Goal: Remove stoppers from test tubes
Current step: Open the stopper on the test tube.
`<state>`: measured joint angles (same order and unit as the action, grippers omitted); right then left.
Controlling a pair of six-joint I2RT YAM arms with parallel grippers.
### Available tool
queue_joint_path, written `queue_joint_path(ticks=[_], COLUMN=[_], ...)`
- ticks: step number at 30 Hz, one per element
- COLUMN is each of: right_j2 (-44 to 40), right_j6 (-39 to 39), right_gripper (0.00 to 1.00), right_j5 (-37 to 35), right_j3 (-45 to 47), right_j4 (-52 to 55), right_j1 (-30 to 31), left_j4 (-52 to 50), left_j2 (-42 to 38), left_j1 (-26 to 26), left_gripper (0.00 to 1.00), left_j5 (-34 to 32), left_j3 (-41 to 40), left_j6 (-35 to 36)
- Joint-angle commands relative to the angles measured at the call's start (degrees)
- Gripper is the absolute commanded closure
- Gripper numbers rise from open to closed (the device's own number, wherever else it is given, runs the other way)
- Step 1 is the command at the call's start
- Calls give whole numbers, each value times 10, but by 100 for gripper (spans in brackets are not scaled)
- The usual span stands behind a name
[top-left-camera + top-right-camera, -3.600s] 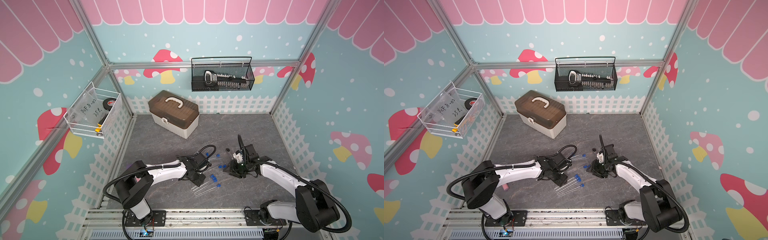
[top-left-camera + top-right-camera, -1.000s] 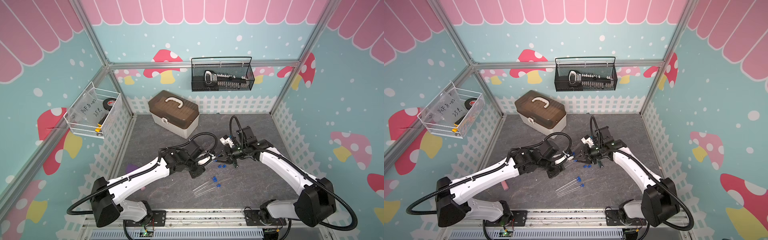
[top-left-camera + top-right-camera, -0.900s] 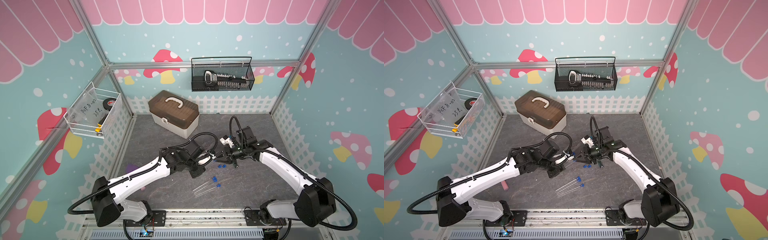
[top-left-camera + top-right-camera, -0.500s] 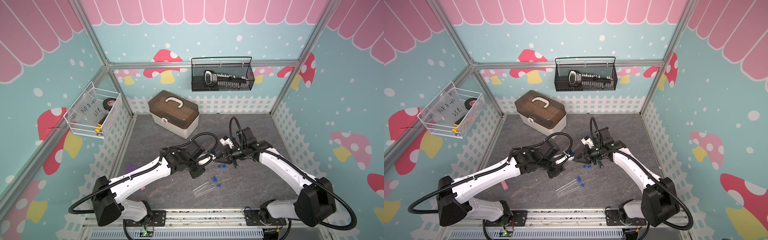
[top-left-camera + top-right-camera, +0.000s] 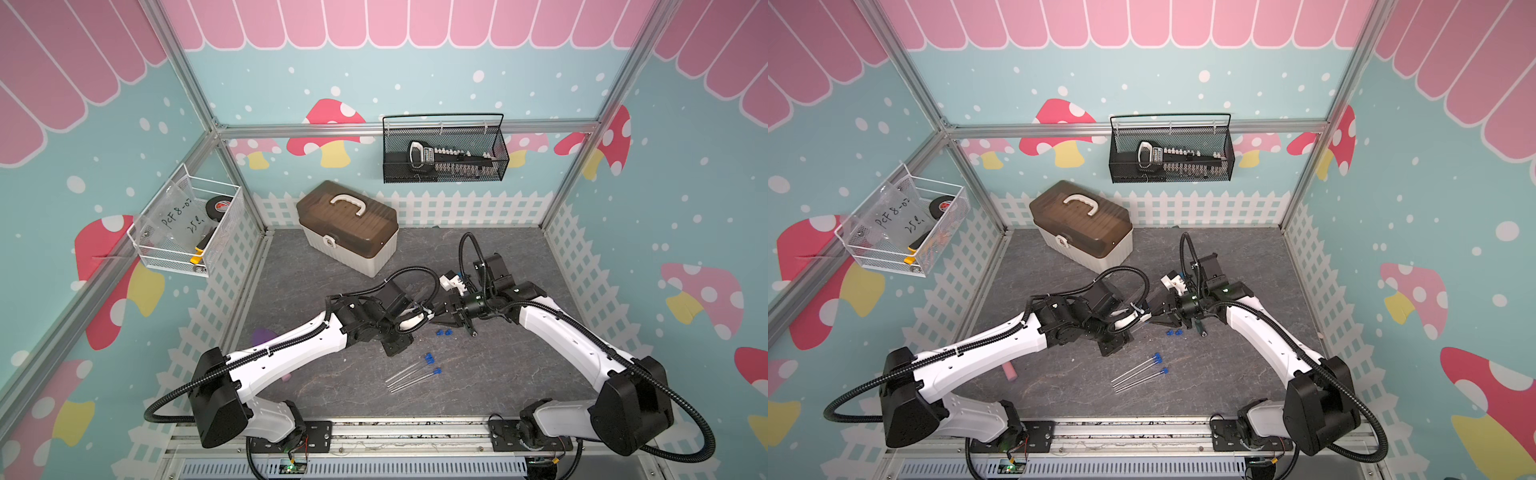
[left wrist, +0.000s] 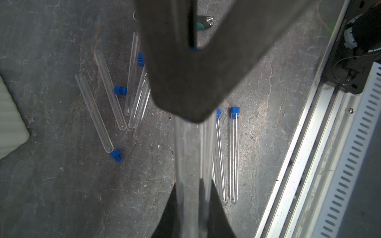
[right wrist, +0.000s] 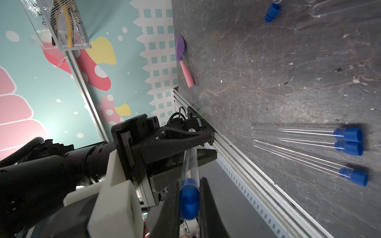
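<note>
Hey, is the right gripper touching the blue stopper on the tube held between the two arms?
Touching. The right wrist view shows the right gripper shut on the blue stopper, its fingers pressed against both sides with no gap.

I see one clear tube [image 7: 189, 164] held aloft, its blue stopper [image 7: 189, 203] seated; three stoppered tubes [image 7: 299, 135] lie together, open tubes [image 6: 93, 111] and loose stoppers [image 6: 120, 90] nearby.

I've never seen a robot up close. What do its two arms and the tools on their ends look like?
The left arm and right arm have smooth white shells, bulky black joints and a ribbed black cable hose running alongside each. The left tool and right tool are matt black, each with two flat tapering fingers and a blocky white plastic mount behind.
</note>
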<state>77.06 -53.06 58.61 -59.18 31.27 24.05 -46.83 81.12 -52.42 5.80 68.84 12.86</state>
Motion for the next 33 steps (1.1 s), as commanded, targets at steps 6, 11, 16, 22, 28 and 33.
queue_joint_path(ticks=[6, 11, 16, 22, 28, 33], right_j2=[-18, -17, -9, 2, 15, 20], right_j6=[11, 13, 14, 15, 16, 18], right_gripper=[91, 70, 62, 57, 65, 73], right_j5=[10, 14, 26, 38, 42, 42], right_j3=[13, 14, 4, 6, 6, 6], right_j4=[3, 3, 4, 8, -1, -4], right_j1=[1, -3, -2, 6, 16, 17], left_j4=[-2, -3, -5, -6, -6, -7], left_j2=[-24, -39, -35, -28, -25, -25], left_j1=[-3, -3, -3, -3, -4, -4], left_gripper=[100, 100, 100, 100, 100, 100], left_j5=[-2, 5, 9, 5, 6, 6], left_j3=[-19, -36, -30, -20, -13, -12], left_j6=[27, 38, 39, 38, 37, 35])
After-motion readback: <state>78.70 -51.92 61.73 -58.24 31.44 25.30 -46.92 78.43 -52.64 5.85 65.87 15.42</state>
